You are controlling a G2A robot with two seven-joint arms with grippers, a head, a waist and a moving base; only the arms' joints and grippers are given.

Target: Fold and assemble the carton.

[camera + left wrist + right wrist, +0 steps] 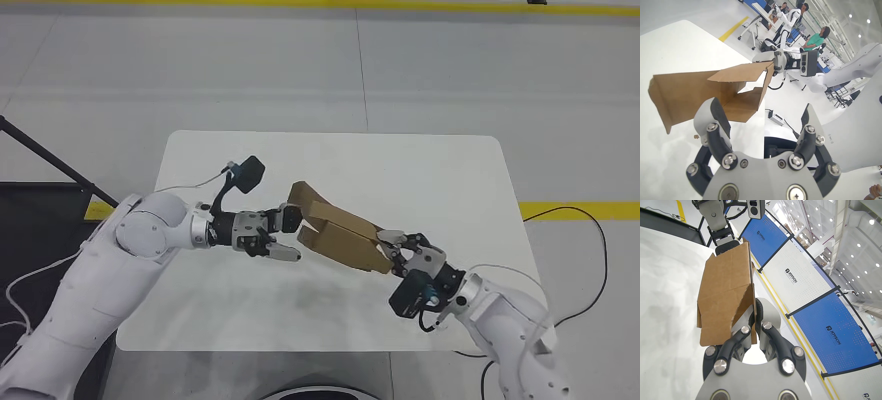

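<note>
A brown carton (340,235), half unfolded with loose flaps, hangs high above the middle of the white table (400,170), between my two grippers. My right gripper (393,248) is shut on the flap at its right end; in the right wrist view the carton (725,285) runs away from that gripper (755,315). My left gripper (288,235) stands open at the carton's left end. In the left wrist view one of its fingers (719,113) lies against the near flap of the carton (687,91), and the right gripper (775,64) pinches the far end.
A small cardboard scrap (696,136) lies on the table near the left gripper. A black frame (40,150) stands off the table's left side, and a cable (590,250) trails on the floor to the right. The table's near edge (300,348) lies close below both arms.
</note>
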